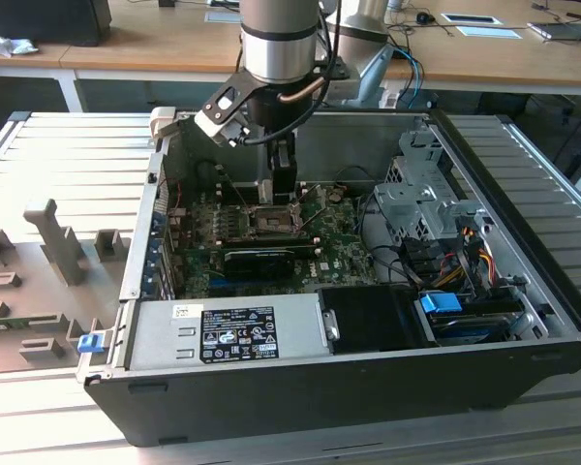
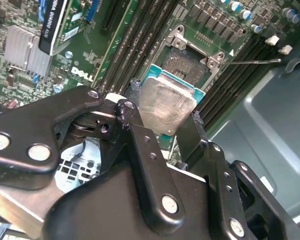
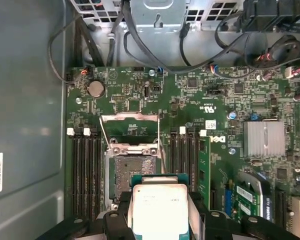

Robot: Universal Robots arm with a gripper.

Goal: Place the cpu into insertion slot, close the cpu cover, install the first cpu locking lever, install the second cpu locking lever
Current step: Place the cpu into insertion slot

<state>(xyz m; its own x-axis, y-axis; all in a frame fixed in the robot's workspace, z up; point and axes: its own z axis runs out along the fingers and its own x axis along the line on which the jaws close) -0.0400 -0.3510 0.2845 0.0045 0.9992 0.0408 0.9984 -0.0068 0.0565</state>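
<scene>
silvery cpu (image 2: 167, 109) — green board (image 3: 140, 87), black hand (image 2: 162, 120)

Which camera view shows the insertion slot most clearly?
The first wrist view: the insertion slot lies face-on, one edge behind the cpu. The second wrist view shows it slanted; the exterior view, small below the end effector.

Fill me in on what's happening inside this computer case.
The arm's gripper holds the cpu clamped between its fingers, inside the open computer case. The cpu hangs over one edge of the insertion slot on the green motherboard and is not seated in it. The cpu cover stands swung open on the slot's opposite side, so the socket is bare.
</scene>
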